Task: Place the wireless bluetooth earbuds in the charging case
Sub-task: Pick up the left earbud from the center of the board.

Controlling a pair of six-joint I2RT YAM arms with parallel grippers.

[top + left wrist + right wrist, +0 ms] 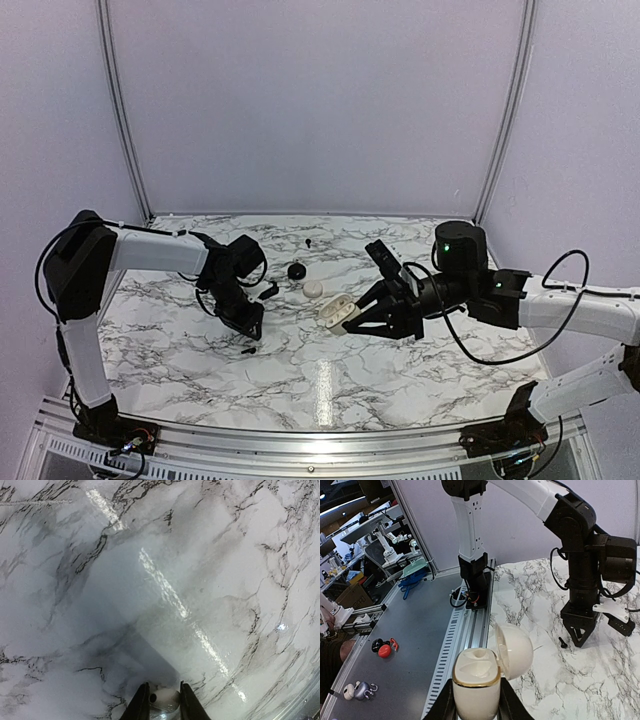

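The cream-white pebble-shaped charging case [476,680], its hinged lid hanging open and pale inside showing, is sitting clamped between the right gripper [476,697] fingers at mid-table. 1 tiny black earbud [563,642] is lying on the glossy marble-patterned table [330,390] just beside the downward-pointing left gripper [579,639]. Its fingers [141,706] are flanking a blurred pale shape, and I cannot tell whether they are gripping. A black round puck [296,271] and a white round piece [314,288] are resting just beyond.

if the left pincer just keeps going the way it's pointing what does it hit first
The marble table. The left pincer points down at bare marble; the loose earbud sits beside that line, though depth is unclear.
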